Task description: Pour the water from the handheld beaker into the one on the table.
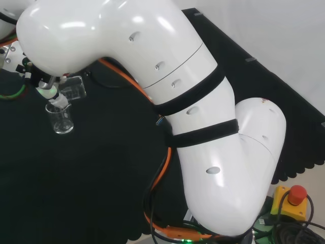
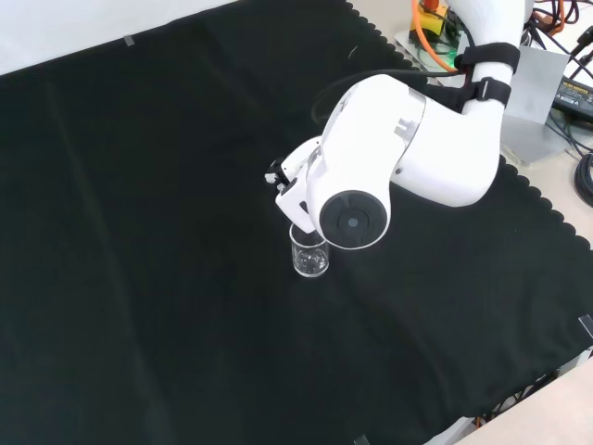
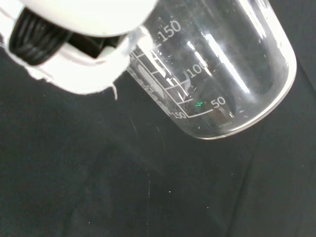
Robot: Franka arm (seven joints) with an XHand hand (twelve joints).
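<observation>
beaker on cloth (image 1: 62, 122): upright, left of the arm links in the head view
held beaker (image 1: 74, 87): tilted, just above it
hand (image 1: 45, 87): at the held beaker, above the cloth (image 1: 76, 183)

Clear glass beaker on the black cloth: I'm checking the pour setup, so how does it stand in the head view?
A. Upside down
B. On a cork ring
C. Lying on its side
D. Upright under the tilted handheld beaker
D: the clear glass beaker stands upright on the black cloth, mouth below the tilted handheld beaker.
</observation>
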